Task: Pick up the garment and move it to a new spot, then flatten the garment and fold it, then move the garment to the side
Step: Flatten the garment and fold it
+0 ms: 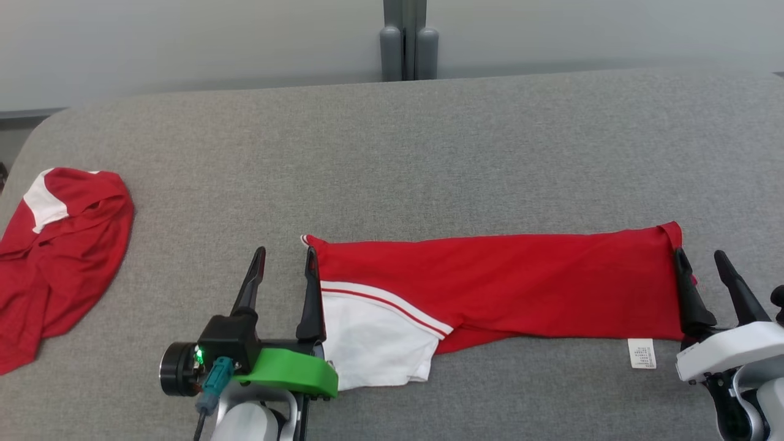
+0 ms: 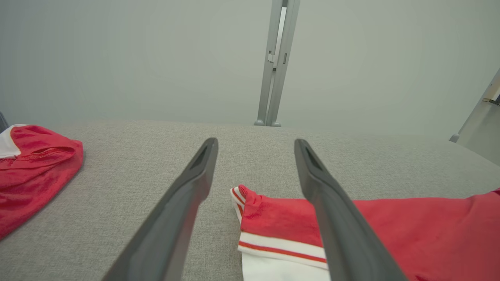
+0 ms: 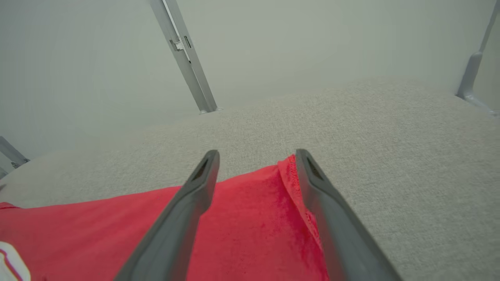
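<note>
Where the head view looks down, the red garment [image 1: 502, 282] lies folded into a long band on the gray surface [image 1: 392, 153]. It runs along the near edge from about the middle toward the right edge, its white sleeve part and a small white label [image 1: 642, 353] nearest the robot. The left gripper [image 1: 286, 254] stands released at the band's left end, one finger against the cloth. The right gripper [image 1: 699, 254], also spread wide, sits at the right end. A second red garment [image 1: 61, 257] is bunched at the left edge, well apart.

From the left wrist, the left gripper [image 2: 256, 142] gapes with nothing between its fingers. The garment [image 2: 390, 222], with its striped cuff, lies under the right-hand finger, and the other red heap [image 2: 35, 168] sits off to the side.

From the right wrist, the right gripper [image 3: 256, 153] straddles the garment's [image 3: 242, 218] hemmed end, jaws apart, clamping nothing.
</note>
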`<state>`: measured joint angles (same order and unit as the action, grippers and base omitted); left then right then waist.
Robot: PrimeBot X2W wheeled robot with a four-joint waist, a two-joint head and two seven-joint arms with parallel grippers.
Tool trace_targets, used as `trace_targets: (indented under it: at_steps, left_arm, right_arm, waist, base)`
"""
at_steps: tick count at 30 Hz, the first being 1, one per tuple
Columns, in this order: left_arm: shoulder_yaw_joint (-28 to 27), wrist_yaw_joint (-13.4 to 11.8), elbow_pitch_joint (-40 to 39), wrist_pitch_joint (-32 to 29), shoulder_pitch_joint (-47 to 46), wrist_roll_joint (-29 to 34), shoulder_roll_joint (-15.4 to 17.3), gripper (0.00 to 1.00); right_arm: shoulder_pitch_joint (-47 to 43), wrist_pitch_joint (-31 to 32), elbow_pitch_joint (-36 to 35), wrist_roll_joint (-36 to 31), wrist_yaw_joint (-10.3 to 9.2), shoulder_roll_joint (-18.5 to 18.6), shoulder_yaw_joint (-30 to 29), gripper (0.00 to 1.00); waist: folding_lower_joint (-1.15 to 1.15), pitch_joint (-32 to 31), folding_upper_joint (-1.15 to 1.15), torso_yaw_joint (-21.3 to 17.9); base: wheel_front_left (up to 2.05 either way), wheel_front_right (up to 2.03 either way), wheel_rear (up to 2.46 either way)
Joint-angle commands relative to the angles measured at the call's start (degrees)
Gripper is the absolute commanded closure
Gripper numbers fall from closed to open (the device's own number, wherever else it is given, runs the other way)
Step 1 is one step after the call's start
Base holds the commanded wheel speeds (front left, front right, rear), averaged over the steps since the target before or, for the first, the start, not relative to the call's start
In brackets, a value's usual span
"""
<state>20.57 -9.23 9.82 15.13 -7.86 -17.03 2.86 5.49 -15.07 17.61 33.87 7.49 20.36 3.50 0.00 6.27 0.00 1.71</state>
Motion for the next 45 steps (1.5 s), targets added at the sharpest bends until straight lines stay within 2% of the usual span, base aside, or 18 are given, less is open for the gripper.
trace_targets:
  at_steps: [1, 8, 12, 21, 28, 29, 30, 31, 36, 40, 45]
  left_arm:
    - [0.27, -0.40, 0.03, 0.03, -1.17, 0.04, 0.12, 0.00]
    - [2.50, -1.83, 0.19, 0.03, -2.89, -0.30, 0.11, 0.00]
    - [2.69, -2.46, 0.30, 0.03, -3.37, -0.42, 0.12, 0.00]
    - [3.34, -2.76, 0.70, 0.03, -3.59, -0.77, 0.11, 0.00]
    - [4.37, -3.01, 1.20, 0.03, -3.78, -1.68, 0.11, 0.00]
    - [4.44, -3.07, 1.27, 0.03, -3.81, -1.78, 0.11, 0.00]
    - [4.49, -3.09, 1.32, 0.03, -3.81, -1.85, 0.11, 0.00]
    - [4.49, -3.12, 1.40, 0.03, -3.77, -1.90, 0.11, 0.00]
    - [4.11, -3.04, 1.89, 0.03, -3.17, -1.93, 0.11, 0.00]
    - [4.05, -2.60, 2.26, 0.03, -2.82, -2.24, 0.11, 0.00]
    - [4.28, -2.32, 2.70, 0.03, -2.58, -2.62, 0.11, 0.00]
  right_arm:
    - [1.50, -0.16, 2.33, -0.17, 0.00, 0.32, 0.63, 0.00]
    - [7.45, -0.17, 17.24, 1.24, 0.00, 1.73, 3.01, 0.00]
    - [9.96, -0.17, 23.03, 0.86, 0.00, 2.26, 3.08, 0.00]
    - [12.77, -0.16, 29.03, 0.40, -0.01, 1.09, -1.87, 0.00]
    - [12.73, 0.06, 29.92, 6.25, 0.01, -0.59, 3.44, 0.00]
    - [12.76, 0.12, 29.99, 7.48, 0.01, -0.44, 4.45, 0.31]
    - [12.78, 0.12, 30.10, 8.26, 0.02, -0.14, 5.12, 0.77]
    - [12.88, 0.12, 30.20, 9.19, 0.01, 0.21, 5.74, 1.00]
    - [13.52, -0.01, 29.93, 11.49, -0.05, 2.72, 5.60, 1.00]
    - [12.71, -0.09, 30.07, 11.58, -0.05, 4.89, 2.57, 1.00]
    - [12.05, -0.10, 33.01, 8.53, -0.03, 8.09, -3.12, 1.00]
  waist:
    - [0.00, 1.82, 0.00, 1.66]
    - [0.00, 4.39, 0.00, 3.84]
    - [0.00, 5.03, 0.00, 4.68]
    - [0.00, 5.41, 0.00, 5.18]
    - [0.00, 5.20, 0.00, 4.79]
    - [0.00, 5.14, 0.00, 4.68]
    - [0.00, 5.07, 0.00, 4.60]
    - [0.00, 4.96, 0.00, 4.49]
    - [0.00, 4.18, 0.00, 3.79]
    - [0.00, 3.60, 0.00, 3.27]
    - [0.00, 2.76, 0.00, 2.64]
  base:
    - [0.00, 0.00, 0.00]
    - [0.00, 0.00, 0.00]
    - [0.00, 0.00, 0.00]
    - [0.00, 0.00, 0.00]
    - [0.00, 0.00, 0.00]
    - [0.00, 0.00, 0.00]
    - [0.00, 0.00, 0.00]
    - [0.00, 0.00, 0.00]
    - [0.00, 0.00, 0.00]
    - [0.00, 0.00, 0.00]
    - [0.00, 0.00, 0.00]
